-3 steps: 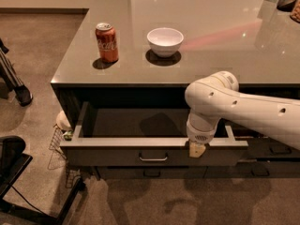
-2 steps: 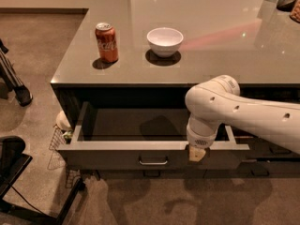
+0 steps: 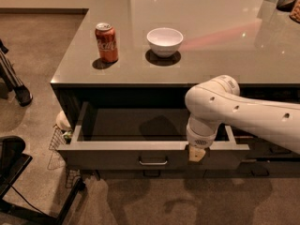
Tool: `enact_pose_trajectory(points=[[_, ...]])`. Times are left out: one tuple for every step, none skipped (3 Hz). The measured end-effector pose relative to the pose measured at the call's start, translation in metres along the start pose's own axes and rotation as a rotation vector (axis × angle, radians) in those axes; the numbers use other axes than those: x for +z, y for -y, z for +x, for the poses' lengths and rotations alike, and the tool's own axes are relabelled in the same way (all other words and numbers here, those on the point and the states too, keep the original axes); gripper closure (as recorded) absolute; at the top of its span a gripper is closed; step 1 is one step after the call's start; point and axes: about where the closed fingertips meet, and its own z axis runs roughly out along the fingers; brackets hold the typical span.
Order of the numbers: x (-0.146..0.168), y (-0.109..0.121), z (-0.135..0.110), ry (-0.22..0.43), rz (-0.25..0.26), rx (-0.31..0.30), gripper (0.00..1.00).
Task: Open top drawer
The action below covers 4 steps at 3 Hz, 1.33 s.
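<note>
The top drawer stands pulled out, long axis left to right, its front and metal pull facing the camera above a brown floor. The gripper rests at the drawer front's upper edge, right of the pull; its opening cannot be told. Behind the drawer, the glossy grey worktop carries a red cola can and a white bowl.

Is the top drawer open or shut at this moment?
Open: the top drawer is pulled well out from under the counter, its inside showing. The gripper sits at its front edge, right of the bar pull.
</note>
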Motion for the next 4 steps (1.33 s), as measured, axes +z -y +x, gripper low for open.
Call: enact_pose_trajectory(points=[[-0.0001, 0.0, 0.0, 0.0, 0.0, 0.0, 1.0], [-0.0007, 0.0, 0.0, 0.0, 0.0, 0.0, 1.0], [-0.0007, 0.0, 0.0, 0.0, 0.0, 0.0, 0.82], [-0.0007, 0.0, 0.0, 0.0, 0.0, 0.0, 0.59]])
